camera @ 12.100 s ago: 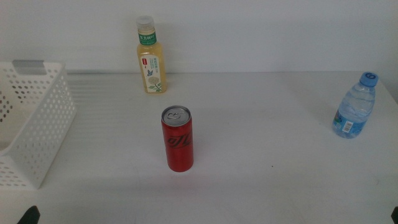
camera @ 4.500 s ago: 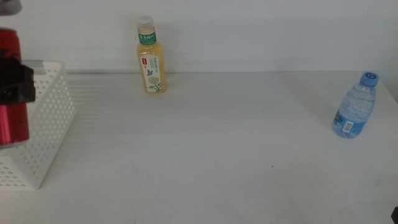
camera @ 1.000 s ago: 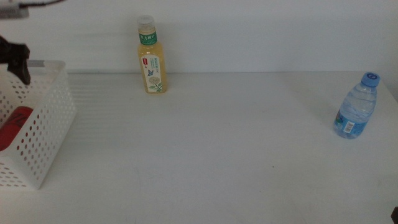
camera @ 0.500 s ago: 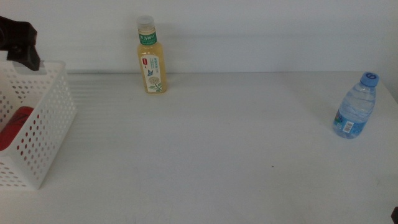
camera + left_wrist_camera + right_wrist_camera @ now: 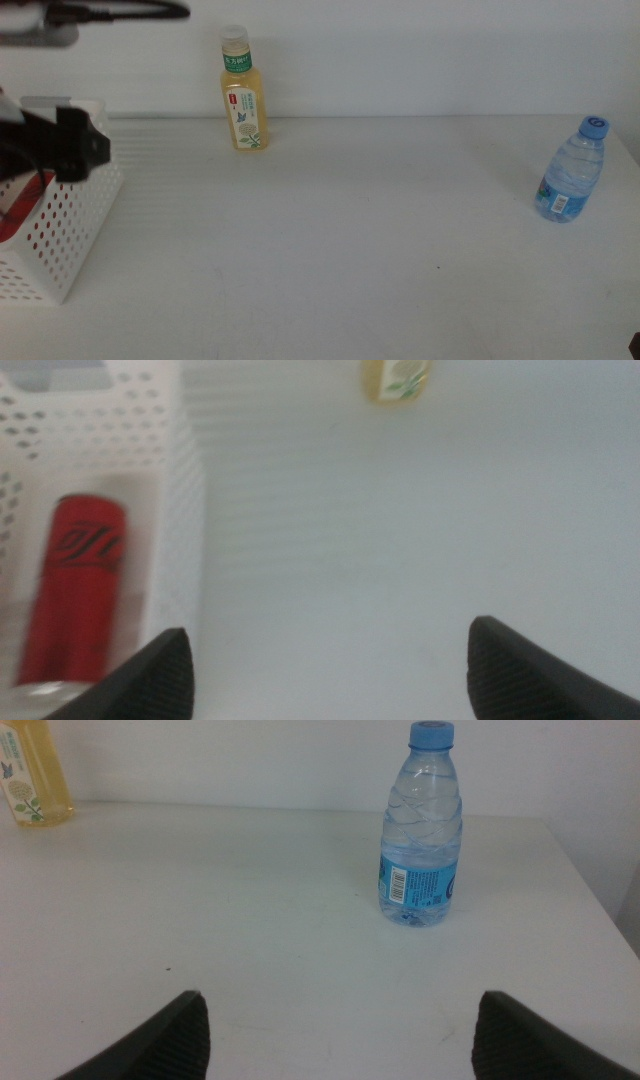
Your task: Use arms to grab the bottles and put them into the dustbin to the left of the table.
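Red can [image 5: 72,598]; white perforated dustbin [image 5: 182,510].

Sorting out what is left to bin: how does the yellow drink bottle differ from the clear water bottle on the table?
The yellow drink bottle holds yellow liquid, with a green label and white cap; the clear water bottle is see-through, with a blue label and blue cap. The yellow one stands at the table's far edge, the water bottle far to the right. Both stand upright, capped, outside the dustbin.

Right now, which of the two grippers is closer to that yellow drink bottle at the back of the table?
The left. The left gripper hovers open over the dustbin, a short way from the yellow bottle. The right gripper waits open at the table's near right edge, facing the water bottle.
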